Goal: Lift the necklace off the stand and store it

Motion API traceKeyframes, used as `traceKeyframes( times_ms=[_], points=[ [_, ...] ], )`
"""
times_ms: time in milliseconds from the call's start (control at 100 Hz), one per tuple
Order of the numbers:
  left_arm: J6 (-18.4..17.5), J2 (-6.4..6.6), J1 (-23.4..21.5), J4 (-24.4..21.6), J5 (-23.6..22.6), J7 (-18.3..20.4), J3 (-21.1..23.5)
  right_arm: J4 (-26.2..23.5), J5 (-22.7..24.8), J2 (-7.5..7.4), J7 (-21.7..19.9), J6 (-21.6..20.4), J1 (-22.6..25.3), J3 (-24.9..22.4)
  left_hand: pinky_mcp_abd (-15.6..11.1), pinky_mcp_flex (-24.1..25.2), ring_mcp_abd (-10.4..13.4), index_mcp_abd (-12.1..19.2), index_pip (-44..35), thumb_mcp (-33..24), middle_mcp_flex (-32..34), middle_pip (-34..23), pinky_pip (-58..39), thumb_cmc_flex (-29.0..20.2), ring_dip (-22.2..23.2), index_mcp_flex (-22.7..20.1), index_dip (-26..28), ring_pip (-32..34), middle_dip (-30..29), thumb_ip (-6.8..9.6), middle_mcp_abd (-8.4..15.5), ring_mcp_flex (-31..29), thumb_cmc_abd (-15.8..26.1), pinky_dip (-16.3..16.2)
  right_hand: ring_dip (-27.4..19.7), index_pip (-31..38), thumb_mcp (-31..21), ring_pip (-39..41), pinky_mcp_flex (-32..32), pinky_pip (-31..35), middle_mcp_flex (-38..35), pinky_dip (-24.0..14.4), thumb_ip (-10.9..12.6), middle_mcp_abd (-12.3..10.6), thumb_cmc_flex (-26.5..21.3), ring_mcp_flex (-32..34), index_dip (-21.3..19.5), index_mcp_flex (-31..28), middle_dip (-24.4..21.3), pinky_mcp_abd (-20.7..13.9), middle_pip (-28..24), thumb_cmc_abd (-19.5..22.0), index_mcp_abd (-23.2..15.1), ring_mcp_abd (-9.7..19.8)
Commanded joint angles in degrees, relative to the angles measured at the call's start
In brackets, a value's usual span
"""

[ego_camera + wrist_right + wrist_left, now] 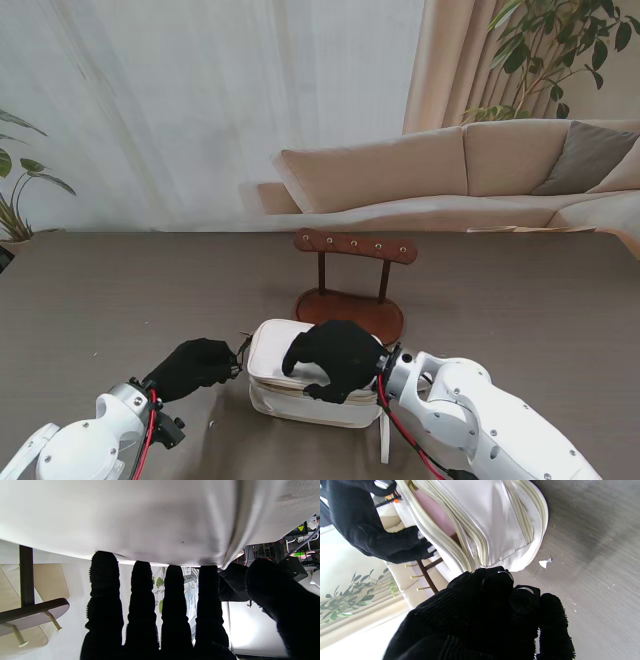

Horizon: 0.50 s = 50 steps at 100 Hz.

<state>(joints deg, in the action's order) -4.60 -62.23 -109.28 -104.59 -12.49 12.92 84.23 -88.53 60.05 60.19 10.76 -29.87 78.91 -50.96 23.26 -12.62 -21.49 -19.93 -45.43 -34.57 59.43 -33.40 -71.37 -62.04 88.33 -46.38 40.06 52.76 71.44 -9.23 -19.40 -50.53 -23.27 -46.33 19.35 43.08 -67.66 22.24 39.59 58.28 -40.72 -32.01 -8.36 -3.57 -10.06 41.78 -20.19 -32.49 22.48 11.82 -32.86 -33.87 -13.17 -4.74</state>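
Nearest us, our left hand (197,364) sits with its fingers curled shut at the left end of the white zip pouch (300,395); a thin dark strand shows at its fingertips by the pouch corner, possibly the necklace (241,349), but we cannot tell for certain what it pinches. Our right hand (335,358) curves over the pouch lid, four fingers (141,597) straight and side by side with tips pressed on the white fabric, holding the lid between fingers and thumb. In the left wrist view the pouch mouth gapes, with pink lining visible inside the zip. A small white scrap (545,562) lies on the grey bench (120,300) near the pouch. Just beyond the pouch stands the wooden stand (352,290), its pegged crossbar bare.
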Motion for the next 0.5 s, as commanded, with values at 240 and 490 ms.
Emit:
traceKeyframes(
  times_ms=[240, 490],
  points=[
    [0.6, 1.41, -3.5, -5.8, -0.9, 6.4, 1.9, 1.0, -0.9, -0.28, -3.0, 0.1, 0.5, 0.1, -0.2, -0.8, -1.6, 3.6, -6.5, -4.9, 2.6, 0.1, -2.4, -1.9, 1.6, -5.0, 2.0, 0.2, 0.6, 0.19, -1.5, -2.9, -1.6, -0.8, 0.3, 2.0, -2.0, 1.3, -24.9, -1.5, -1.4, 3.2, 0.4, -0.5, -0.5, 3.0, -0.1, -0.8, -0.1, 0.0, -0.2, 1.6, 0.4, -0.7],
    [0.5, 2.18, -6.7, -10.2, -2.6, 9.6, 3.9, 1.5, -2.1, -0.30, -4.5, 0.5, 0.3, 0.5, -0.2, -1.3, -1.7, 4.0, -6.0, -5.5, 2.9, 0.5, -2.4, -1.3, 1.6, -5.1, 1.7, -0.5, 0.1, 0.00, -1.2, -3.3, -1.8, -0.6, 0.4, 2.1, -1.8, 1.4, -24.8, -1.3, -1.4, 3.5, 0.6, -0.5, -0.5, 3.4, 0.0, -0.7, -0.1, 0.0, -0.2, 2.7, 0.4, -0.6]
  ],
)
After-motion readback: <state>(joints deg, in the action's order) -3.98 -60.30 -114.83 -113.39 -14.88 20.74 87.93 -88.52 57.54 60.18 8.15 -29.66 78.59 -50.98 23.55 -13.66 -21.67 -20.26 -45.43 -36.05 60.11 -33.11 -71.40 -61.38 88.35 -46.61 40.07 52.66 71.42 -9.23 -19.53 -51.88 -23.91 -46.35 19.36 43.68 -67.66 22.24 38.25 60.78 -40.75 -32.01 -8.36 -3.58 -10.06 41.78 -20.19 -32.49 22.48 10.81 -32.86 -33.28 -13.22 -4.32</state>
